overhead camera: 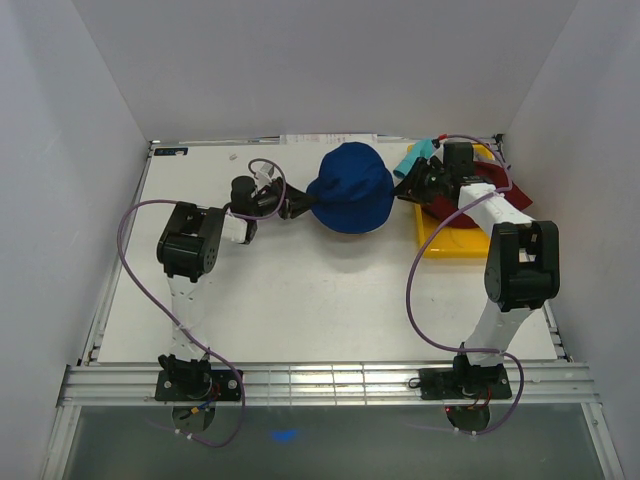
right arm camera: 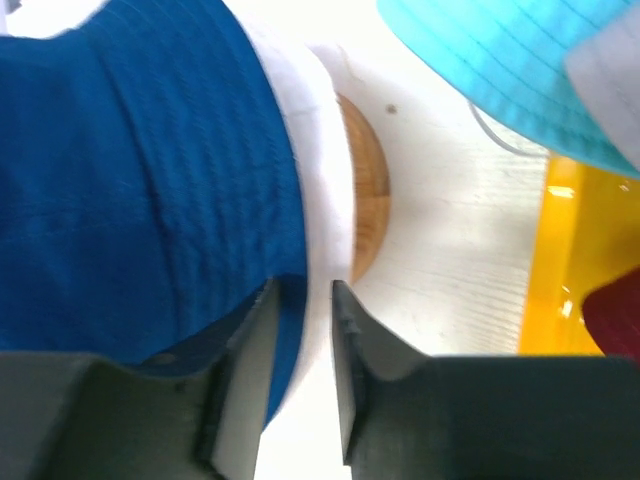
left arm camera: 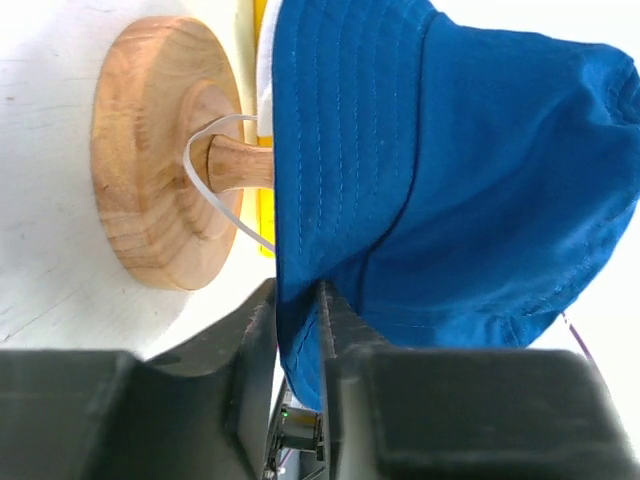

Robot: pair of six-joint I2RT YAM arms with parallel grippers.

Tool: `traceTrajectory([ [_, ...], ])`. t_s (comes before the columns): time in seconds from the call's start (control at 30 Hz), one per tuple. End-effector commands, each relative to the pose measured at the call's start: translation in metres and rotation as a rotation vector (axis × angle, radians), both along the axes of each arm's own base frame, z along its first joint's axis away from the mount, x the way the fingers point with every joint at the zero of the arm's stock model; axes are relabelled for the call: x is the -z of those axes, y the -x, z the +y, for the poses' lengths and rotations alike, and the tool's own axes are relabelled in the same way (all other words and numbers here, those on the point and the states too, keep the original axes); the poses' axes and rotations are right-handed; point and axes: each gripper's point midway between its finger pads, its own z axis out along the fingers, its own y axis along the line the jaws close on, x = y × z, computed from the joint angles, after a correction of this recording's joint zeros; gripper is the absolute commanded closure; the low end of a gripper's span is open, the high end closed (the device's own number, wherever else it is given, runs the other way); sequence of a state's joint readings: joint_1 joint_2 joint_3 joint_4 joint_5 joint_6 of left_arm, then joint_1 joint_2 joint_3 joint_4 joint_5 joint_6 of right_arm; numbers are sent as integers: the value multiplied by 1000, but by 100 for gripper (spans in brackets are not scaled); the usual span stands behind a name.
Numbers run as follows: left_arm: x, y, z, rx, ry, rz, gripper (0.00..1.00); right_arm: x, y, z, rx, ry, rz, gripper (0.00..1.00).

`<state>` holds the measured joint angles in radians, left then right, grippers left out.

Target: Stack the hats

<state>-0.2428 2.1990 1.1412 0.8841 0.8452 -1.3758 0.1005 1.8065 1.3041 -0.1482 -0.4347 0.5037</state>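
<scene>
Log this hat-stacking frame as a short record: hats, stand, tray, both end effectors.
blue hat: sits on the wooden stand, mid-table
pale fabric edge: shows under the blue brim, possibly the grey hat
teal hat: off the stand, by the yellow tray
dark red hat: in the tray
left end effector: jaws astride the blue brim; grip unclear
right end effector: jaws apart, opposite brim edge between them
stack: teal and dark red not yet on

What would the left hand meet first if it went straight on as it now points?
The blue hat: its brim lies between the left hand's fingers. Beyond, probably the wooden stand; depth is unclear.
</scene>
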Motion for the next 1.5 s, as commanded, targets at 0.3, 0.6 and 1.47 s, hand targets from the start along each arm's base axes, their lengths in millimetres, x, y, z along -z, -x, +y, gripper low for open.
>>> traceTrajectory([
  [0.3,-61,-5,18,-44,-27,-126,45,-34,-10,-9,-11,72,-75,59],
  [0.6,-63,3,39,-74,-136,-97,42,-57,-7,-22,9,148,-79,55],
  [1.47,-136,74,59,-51,-275,-278,41,-9,-47,-145,324,358,172,40],
])
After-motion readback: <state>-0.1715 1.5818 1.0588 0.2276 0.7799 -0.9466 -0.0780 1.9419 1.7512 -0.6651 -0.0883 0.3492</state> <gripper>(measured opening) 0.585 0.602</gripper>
